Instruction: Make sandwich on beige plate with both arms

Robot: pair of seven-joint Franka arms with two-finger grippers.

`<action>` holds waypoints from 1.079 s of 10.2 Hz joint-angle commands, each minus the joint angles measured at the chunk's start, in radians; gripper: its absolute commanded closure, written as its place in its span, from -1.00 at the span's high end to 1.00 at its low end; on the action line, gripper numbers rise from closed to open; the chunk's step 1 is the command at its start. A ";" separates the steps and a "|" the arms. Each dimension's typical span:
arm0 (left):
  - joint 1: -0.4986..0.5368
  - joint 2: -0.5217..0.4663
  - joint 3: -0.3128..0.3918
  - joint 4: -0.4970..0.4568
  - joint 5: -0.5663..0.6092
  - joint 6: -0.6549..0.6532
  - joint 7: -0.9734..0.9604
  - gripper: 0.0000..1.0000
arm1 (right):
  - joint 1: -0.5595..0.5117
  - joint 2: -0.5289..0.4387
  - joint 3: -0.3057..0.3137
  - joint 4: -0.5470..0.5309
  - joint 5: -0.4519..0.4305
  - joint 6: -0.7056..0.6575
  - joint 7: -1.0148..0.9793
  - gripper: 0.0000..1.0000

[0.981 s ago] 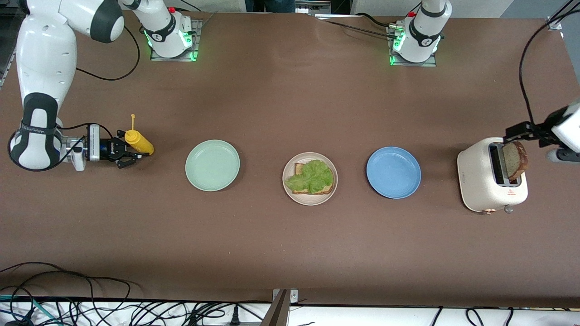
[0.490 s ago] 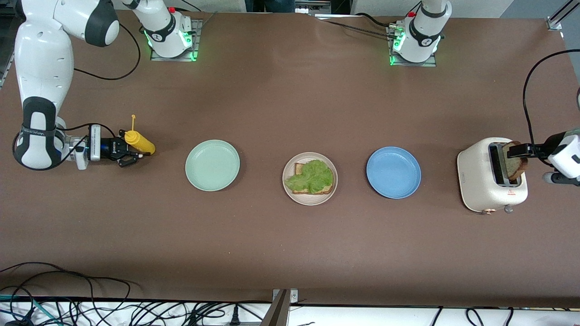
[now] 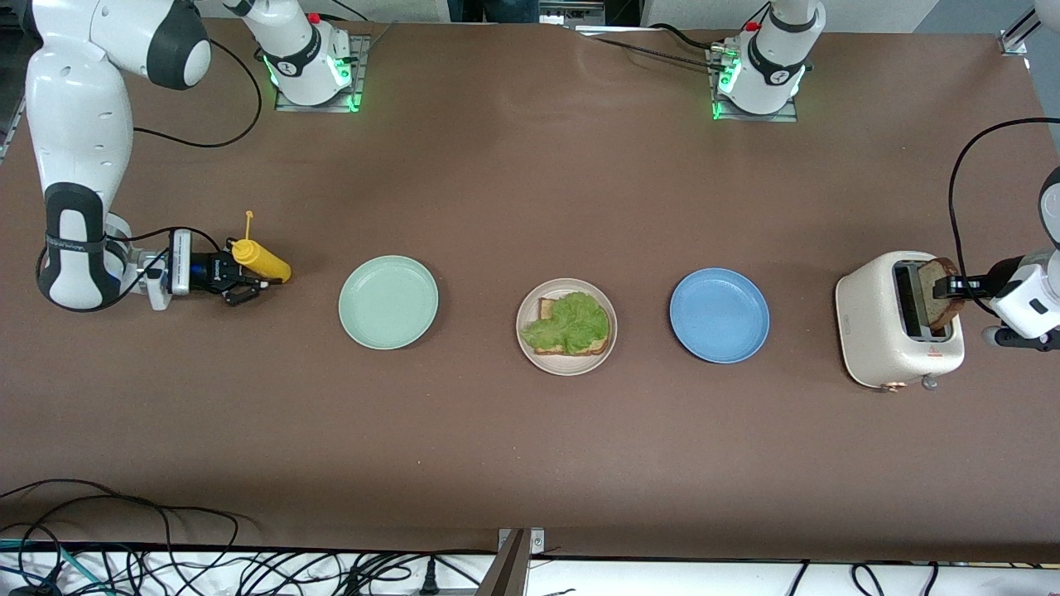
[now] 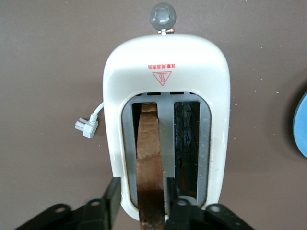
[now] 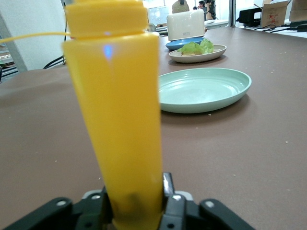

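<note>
The beige plate (image 3: 566, 368) sits mid-table and holds one bread slice (image 3: 546, 308) with a ruffled lettuce leaf (image 3: 567, 323) on it. A second bread slice (image 3: 944, 302) stands up out of a slot of the white toaster (image 3: 878, 331) at the left arm's end of the table. My left gripper (image 3: 944, 287) is open and straddles this slice (image 4: 148, 158), one finger on each side, with a gap showing on one side. My right gripper (image 3: 248, 285) is shut on a yellow squeeze bottle (image 3: 263, 263) at the right arm's end.
A mint-green plate (image 3: 388, 302) lies between the bottle and the beige plate. A blue plate (image 3: 719, 314) lies between the beige plate and the toaster. The toaster's other slot (image 4: 187, 143) is dark and holds no bread. Cables hang along the table's front edge.
My left gripper has come down from above the toaster until its fingers sit around the standing bread slice. My right gripper has shifted slightly toward the mint-green plate with the bottle.
</note>
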 commanded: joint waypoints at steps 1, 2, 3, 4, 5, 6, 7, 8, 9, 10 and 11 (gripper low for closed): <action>0.010 0.002 -0.010 0.021 0.033 -0.007 0.004 -1.00 | -0.020 -0.002 0.009 0.010 0.014 -0.025 -0.022 0.77; 0.010 -0.001 -0.010 0.023 0.033 -0.009 0.012 -1.00 | -0.026 -0.005 0.007 0.023 0.008 -0.026 -0.020 0.78; 0.009 -0.012 -0.011 0.026 0.035 -0.018 0.013 -1.00 | -0.035 -0.005 0.007 0.033 0.002 -0.043 -0.016 0.78; 0.009 -0.030 -0.013 0.034 0.035 -0.038 0.016 -1.00 | -0.052 -0.005 0.004 0.046 -0.001 -0.060 -0.008 0.78; 0.009 -0.059 -0.016 0.037 0.036 -0.053 0.030 -1.00 | -0.080 -0.005 0.004 0.068 -0.031 -0.075 0.007 0.78; 0.007 -0.083 -0.019 0.040 0.036 -0.067 0.045 -1.00 | -0.104 -0.005 0.004 0.100 -0.068 -0.091 0.029 0.78; 0.000 -0.110 -0.025 0.041 0.036 -0.096 0.046 -1.00 | -0.127 -0.007 0.004 0.141 -0.097 -0.092 0.059 0.78; -0.007 -0.131 -0.034 0.047 0.038 -0.133 0.044 -1.00 | -0.146 -0.010 0.004 0.213 -0.137 -0.097 0.125 0.78; -0.014 -0.149 -0.066 0.084 0.038 -0.188 0.039 -1.00 | -0.157 -0.008 0.004 0.314 -0.174 -0.136 0.214 0.78; -0.019 -0.148 -0.106 0.148 0.039 -0.260 0.035 -1.00 | -0.157 -0.011 0.004 0.400 -0.196 -0.164 0.327 0.78; -0.030 -0.145 -0.147 0.199 0.038 -0.304 0.032 -1.00 | -0.157 -0.014 0.004 0.486 -0.197 -0.205 0.474 0.79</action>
